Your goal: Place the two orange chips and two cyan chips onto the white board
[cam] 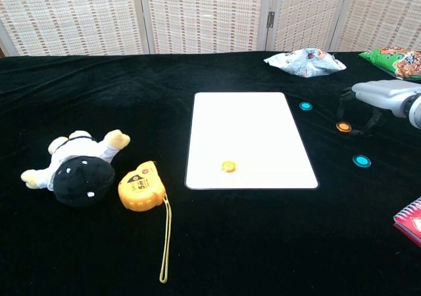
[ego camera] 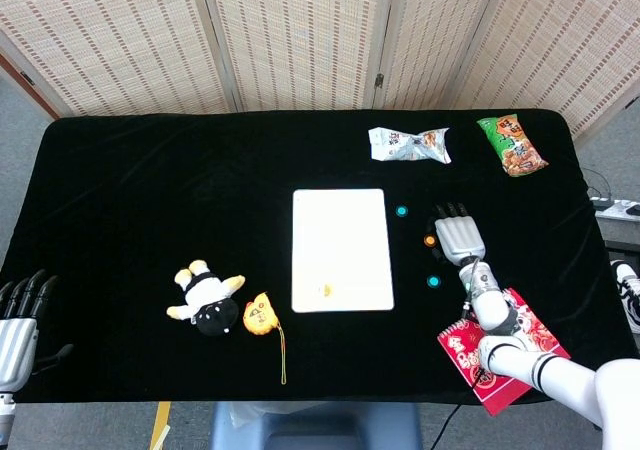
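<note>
The white board (ego camera: 340, 232) (cam: 243, 128) lies mid-table with one orange chip (ego camera: 325, 291) (cam: 228, 166) on its near edge. A second orange chip (ego camera: 430, 240) (cam: 343, 127) lies on the black cloth right of the board. One cyan chip (ego camera: 402, 211) (cam: 306, 106) lies farther back and another cyan chip (ego camera: 433, 281) (cam: 361, 160) nearer. My right hand (ego camera: 458, 235) (cam: 376, 97) hovers low just right of the off-board orange chip. Its fingers arch down beside the chip and it holds nothing. My left hand (ego camera: 18, 320) hovers at the table's near left corner, fingers straight and empty.
A black-and-white plush toy (ego camera: 205, 300) (cam: 79, 168) and a yellow tape measure (ego camera: 258, 316) (cam: 139, 189) lie left of the board. Two snack bags (ego camera: 408, 144) (ego camera: 511, 145) sit at the back right. A red notebook (ego camera: 495, 355) lies under my right forearm.
</note>
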You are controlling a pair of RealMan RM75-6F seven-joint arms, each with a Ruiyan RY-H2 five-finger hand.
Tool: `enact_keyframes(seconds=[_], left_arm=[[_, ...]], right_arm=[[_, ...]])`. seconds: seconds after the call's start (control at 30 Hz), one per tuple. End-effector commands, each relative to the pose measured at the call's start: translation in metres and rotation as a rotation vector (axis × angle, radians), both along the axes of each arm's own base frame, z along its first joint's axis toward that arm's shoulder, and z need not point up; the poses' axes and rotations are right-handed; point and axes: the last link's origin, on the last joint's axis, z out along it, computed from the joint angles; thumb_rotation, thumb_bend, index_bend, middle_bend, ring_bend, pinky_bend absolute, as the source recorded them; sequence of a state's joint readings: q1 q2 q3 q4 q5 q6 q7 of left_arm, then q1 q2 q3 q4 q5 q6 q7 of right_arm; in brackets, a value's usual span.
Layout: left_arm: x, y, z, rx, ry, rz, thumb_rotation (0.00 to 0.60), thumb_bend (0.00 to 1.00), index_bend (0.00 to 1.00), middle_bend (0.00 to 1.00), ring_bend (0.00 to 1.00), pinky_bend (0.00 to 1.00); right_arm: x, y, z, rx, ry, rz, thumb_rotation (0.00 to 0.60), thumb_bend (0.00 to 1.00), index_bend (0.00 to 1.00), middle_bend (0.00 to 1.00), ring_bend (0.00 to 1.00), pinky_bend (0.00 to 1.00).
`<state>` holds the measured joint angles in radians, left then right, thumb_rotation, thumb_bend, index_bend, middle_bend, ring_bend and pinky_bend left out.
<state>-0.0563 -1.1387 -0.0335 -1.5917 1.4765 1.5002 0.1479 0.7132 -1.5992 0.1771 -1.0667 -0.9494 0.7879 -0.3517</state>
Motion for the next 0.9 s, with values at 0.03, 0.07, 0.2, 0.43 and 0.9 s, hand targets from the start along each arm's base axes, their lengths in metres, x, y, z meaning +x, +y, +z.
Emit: enact_keyframes(seconds=[0.03,0.07,0.2,0.43,0.9], left_arm=[[0.0,0.0,0.0,-0.002,0.0,0.001,0.6,0.17,0.01,0.05,0.08,0.0],[0.0,0.0,0.0,-0.002,0.001,0.001,0.6,0.17,0.01,0.05,0.08,0.0],[-0.001,-0.001,0.001,0.0,0.0,0.004,0.6,0.17,0.01,0.05,0.08,0.0],[-0.002,-0.001,0.002,0.003,0.0,0.006,0.6,0.17,0.01,0.05,0.08,0.0],[-0.003,-0.001,0.002,0.004,0.003,0.01,0.6,0.17,0.01,0.05,0.08,0.0]], right_arm=[[0.0,0.0,-0.002,-0.002,-0.001,-0.002,0.6,0.29,0.36,0.1,0.01,0.0],[-0.001,0.0,-0.002,-0.002,-0.001,-0.003,0.6,0.29,0.36,0.1,0.02,0.0],[0.0,0.0,-0.005,-0.004,0.002,0.003,0.6,0.29,0.37,0.11,0.02,0.0],[-0.001,-0.002,-0.007,-0.011,0.009,0.001,0.6,0.29,0.41,0.12,0.03,0.0],[0.0,-0.007,-0.012,-0.01,0.013,-0.001,0.6,0.29,0.46,0.15,0.04,0.0]])
